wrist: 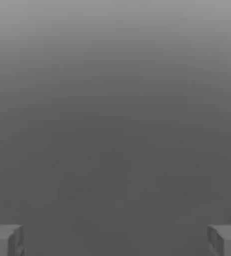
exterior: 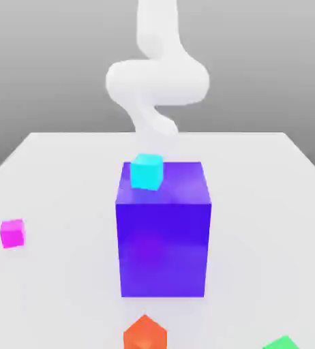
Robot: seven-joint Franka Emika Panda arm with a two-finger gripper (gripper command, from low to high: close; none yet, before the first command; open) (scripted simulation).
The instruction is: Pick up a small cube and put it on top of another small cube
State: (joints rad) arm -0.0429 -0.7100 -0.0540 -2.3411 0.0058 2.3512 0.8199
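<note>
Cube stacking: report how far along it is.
Done: nothing looks stacked small-on-small. The cyan cube rests on the big blue block, not on a small cube. In hand: nothing; the gripper is open with empty space between its fingers. Left: grasp one small cube, such as the magenta cube or orange cube, and set it on another.

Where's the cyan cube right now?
In the exterior view the cyan cube sits on top of the big blue block, near its back corner on the exterior view's left, just in front of the white arm.
</note>
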